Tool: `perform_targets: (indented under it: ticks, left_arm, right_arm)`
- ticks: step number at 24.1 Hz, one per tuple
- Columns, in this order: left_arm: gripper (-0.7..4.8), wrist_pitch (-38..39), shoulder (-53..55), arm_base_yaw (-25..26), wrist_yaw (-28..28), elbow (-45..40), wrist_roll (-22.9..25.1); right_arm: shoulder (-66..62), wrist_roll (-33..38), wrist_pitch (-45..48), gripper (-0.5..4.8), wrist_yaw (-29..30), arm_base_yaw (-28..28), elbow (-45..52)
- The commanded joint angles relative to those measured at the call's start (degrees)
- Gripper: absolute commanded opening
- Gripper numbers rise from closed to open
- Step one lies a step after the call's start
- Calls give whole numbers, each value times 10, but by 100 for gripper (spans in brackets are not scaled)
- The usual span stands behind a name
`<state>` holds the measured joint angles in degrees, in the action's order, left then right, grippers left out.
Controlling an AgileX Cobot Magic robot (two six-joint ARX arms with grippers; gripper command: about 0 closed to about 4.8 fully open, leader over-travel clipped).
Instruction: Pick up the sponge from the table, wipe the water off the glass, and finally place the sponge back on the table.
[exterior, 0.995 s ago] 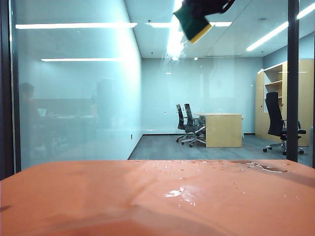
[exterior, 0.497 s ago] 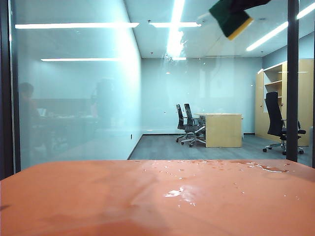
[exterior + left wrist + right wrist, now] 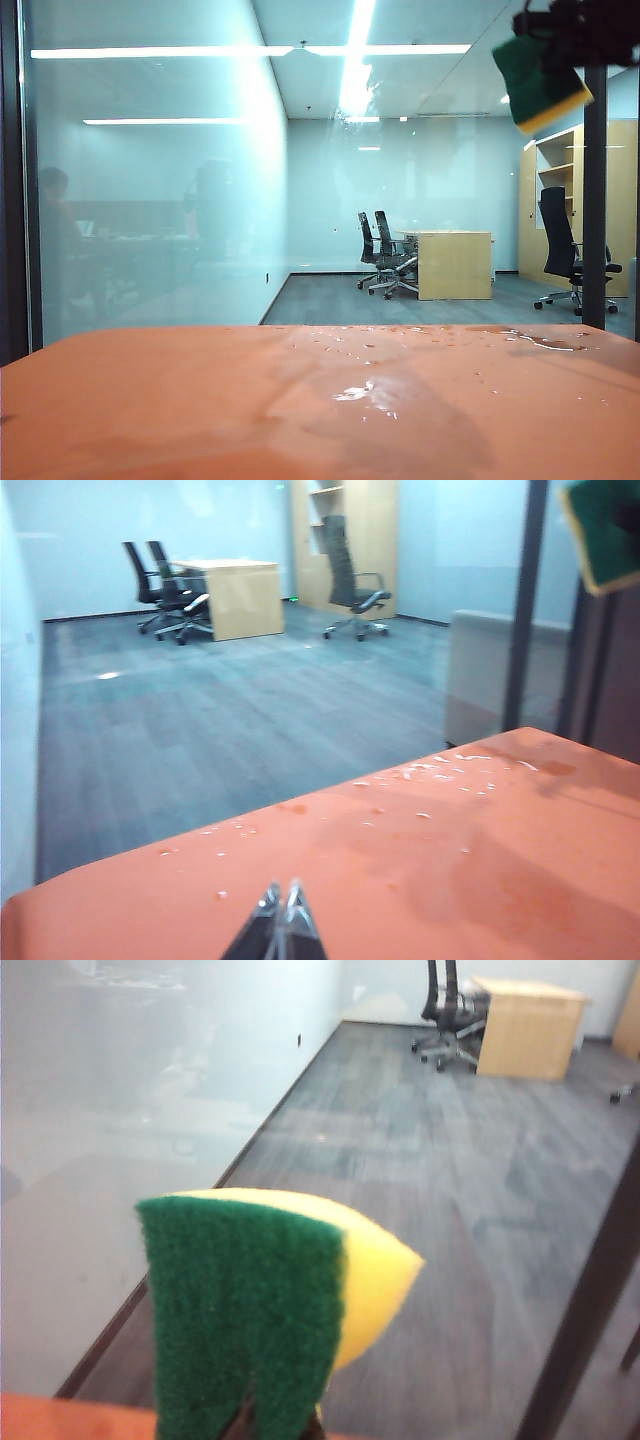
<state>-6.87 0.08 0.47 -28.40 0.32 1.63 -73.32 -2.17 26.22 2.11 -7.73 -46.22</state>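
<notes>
The right tool (image 3: 560, 55) hangs high at the upper right of the exterior view, clenched on the sponge (image 3: 540, 85), which is lifted well clear of the desk (image 3: 200, 400) and sits just in front of the glass (image 3: 150, 200), beside a black vertical frame (image 3: 595, 200); whether the sponge touches the pane cannot be told. In the right wrist view the sponge (image 3: 260, 1310) fills the foreground, green scouring face toward the camera and yellow foam bulging out at one side, so the fingers gripping it are almost wholly hidden. The left tool (image 3: 279, 925) is low over the near part of the orange-red desk (image 3: 500, 880), its two tips pressed together with nothing between them, far from the sponge (image 3: 600, 530), which shows only as a blurred green and yellow corner cut off by the edge of that view. Water (image 3: 365, 392) lies on the desk in a bright puddle and scattered droplets, with another smear (image 3: 540, 342) toward the far right edge. Faint specks (image 3: 355, 105) high on the glass by the ceiling light's glare may be droplets, but they are too small to make out. Behind the pane stand a light wooden office table (image 3: 455, 265), two swivel chairs (image 3: 385, 255) beside it, another chair (image 3: 565, 250) partly hidden by the frame, and a shelf unit (image 3: 560, 190).
</notes>
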Motion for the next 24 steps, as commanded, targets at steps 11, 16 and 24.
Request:
perform_targets:
  ticks: [11,16,24]
  left_arm:
    - [-5,-9,1,0,14,2,-1]
    - [-5,-9,1,0,14,2,-2]
    - [-5,-9,1,0,14,2,-2]
  right_arm:
    - [14,159,165,-8,3,-35,245]
    - [2,217,149,-8,78,-68,268]
    - [-107,256,181,-8,120,-148,267]
